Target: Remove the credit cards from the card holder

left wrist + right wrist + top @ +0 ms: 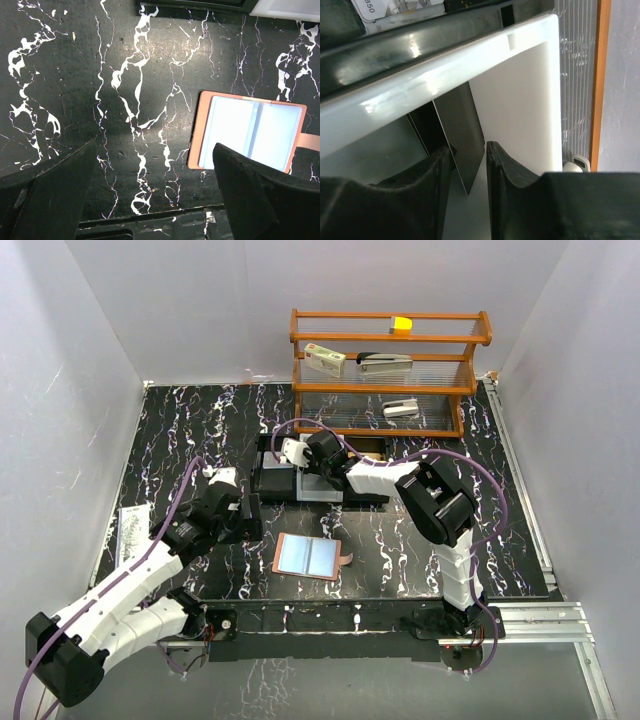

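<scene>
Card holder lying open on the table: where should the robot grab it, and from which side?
Grip the little strap tab sticking out of the right edge of the card holder, coming down from above on that side. The holder lies open and flat on the table, so its edges give little to pinch; the tab probably lifts more easily.

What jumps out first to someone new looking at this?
The card holder lies open, pale blue inside up, front-centre on the black marbled table. Behind it the right gripper reaches into a white tray; an orange wooden shelf stands at the back.
</scene>
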You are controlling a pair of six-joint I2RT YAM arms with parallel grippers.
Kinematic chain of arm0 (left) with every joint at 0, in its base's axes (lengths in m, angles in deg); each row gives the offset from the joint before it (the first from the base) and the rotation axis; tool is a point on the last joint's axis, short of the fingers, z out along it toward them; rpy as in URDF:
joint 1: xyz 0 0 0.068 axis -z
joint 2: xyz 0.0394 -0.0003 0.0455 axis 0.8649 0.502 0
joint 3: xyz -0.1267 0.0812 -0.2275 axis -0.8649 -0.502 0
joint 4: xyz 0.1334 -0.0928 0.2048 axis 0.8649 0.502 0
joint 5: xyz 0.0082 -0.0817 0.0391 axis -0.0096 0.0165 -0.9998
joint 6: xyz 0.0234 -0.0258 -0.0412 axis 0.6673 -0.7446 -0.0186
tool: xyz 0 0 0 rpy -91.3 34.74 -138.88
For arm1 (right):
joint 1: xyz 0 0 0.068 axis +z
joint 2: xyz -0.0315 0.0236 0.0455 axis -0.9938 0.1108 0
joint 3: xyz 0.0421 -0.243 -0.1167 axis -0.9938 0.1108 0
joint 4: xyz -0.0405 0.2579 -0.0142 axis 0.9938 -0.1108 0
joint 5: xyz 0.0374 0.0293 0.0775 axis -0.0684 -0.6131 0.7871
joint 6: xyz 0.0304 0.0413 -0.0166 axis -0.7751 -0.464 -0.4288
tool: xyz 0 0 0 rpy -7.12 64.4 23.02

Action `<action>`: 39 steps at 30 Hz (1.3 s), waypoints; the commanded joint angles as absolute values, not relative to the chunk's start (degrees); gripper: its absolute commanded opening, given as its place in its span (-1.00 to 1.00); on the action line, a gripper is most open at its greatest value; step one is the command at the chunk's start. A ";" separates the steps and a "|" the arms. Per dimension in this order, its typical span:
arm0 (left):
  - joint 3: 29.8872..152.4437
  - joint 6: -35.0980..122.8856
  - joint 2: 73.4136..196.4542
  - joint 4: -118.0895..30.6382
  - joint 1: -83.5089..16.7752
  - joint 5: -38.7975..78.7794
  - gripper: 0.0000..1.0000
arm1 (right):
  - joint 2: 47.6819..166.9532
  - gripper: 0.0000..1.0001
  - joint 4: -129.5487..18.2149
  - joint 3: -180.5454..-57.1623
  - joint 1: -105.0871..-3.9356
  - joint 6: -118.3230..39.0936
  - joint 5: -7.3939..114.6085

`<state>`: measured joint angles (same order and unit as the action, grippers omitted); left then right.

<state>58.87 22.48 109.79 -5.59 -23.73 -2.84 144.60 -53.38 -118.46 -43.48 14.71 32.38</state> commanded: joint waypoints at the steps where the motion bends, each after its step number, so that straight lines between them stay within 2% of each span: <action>1: 60.13 23.25 110.02 -5.54 -23.83 -3.02 0.97 | 144.10 -0.34 -51.03 -119.64 -44.11 13.60 32.43; 11: 60.07 23.58 110.83 -5.84 -23.83 -2.01 0.97 | 142.65 -0.04 -52.48 -119.86 -45.26 10.08 37.09; 21: 59.91 23.53 109.11 -5.81 -23.83 -2.17 0.97 | 143.22 -0.01 -53.99 -120.46 -46.53 8.40 40.26; 27: 60.20 23.57 110.05 -5.74 -23.83 -2.06 0.97 | 143.04 0.12 -55.05 -120.38 -46.71 8.43 42.67; 39: 59.61 23.87 109.92 -6.70 -23.83 -0.96 0.97 | 142.61 0.16 -56.46 -120.83 -47.05 8.24 42.22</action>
